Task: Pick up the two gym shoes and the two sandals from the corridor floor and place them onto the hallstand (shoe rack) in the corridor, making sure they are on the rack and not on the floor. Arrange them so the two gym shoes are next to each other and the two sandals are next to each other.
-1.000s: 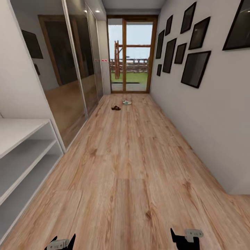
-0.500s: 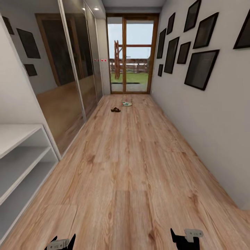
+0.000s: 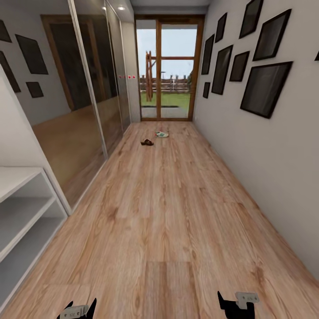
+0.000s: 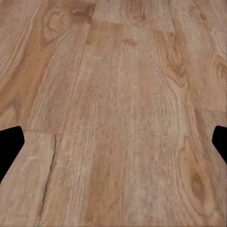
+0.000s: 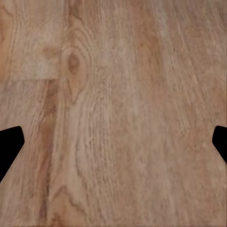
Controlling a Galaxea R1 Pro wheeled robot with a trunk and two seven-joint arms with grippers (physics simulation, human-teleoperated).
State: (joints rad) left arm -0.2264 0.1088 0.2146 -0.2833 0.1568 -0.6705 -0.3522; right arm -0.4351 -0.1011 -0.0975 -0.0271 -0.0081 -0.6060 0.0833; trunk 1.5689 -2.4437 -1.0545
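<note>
Hallstand (image 3: pixel 20 208) sat at the left edge of the head view, two open shelf slots under a flat top, nothing on them; beside it ran mirrored sliding doors (image 3: pixel 88 88). L gripper (image 3: pixel 77 310) was low at the frame's near edge, fingers spread wide in the wrist view (image 4: pixel 9 146), nothing between them, bare planks beneath. Sandal (image 3: pixel 147 142) and gym shoe (image 3: pixel 161 134) lay far down the corridor floor (image 3: pixel 168 212), near each other, sandal to the left, shoe a bit further off toward the glass door (image 3: pixel 167 68); both well apart from either gripper; too small to tell more. R gripper (image 3: pixel 235 303) was likewise low, fingers (image 5: pixel 9 146) wide apart, empty, over wood grain. Dark frames (image 3: pixel 266 86) hung on the right wall.
</note>
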